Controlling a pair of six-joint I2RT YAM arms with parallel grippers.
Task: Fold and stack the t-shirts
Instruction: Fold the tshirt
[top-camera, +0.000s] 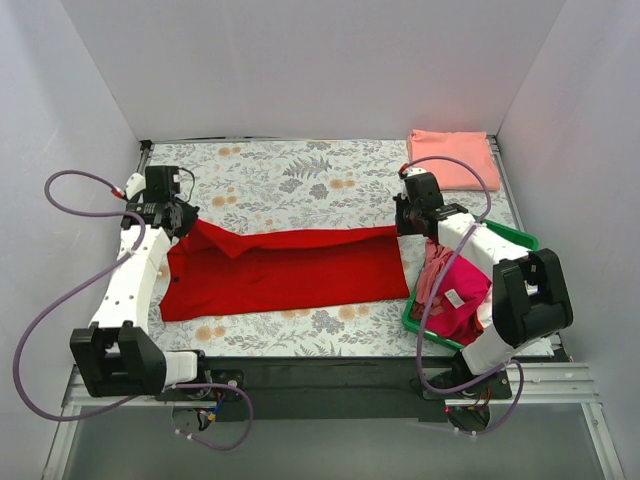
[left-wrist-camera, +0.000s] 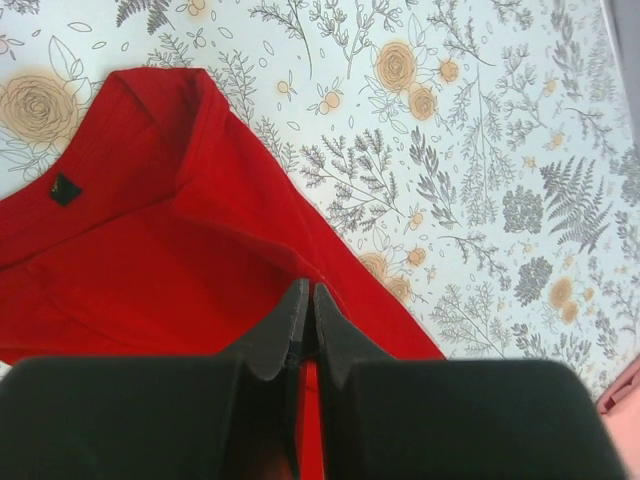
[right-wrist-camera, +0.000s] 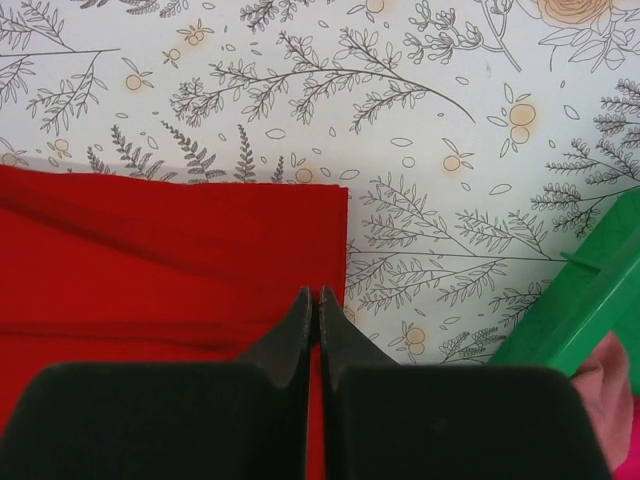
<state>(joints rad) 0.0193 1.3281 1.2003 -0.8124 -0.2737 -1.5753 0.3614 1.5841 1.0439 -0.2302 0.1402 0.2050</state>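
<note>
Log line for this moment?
left gripper: shut on red t-shirt | right gripper: shut on red t-shirt | salmon-pink t-shirt: folded, far right

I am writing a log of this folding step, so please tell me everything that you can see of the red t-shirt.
The red t-shirt is plain bright red, soft cloth by its look, with a small dark label near its left end. It lies stretched left to right on the floral table cover. Its right end is a straight edge, close to the green bin. The left tool and the right tool, both shut, pinch its far edge, which is raised and creased.
</note>
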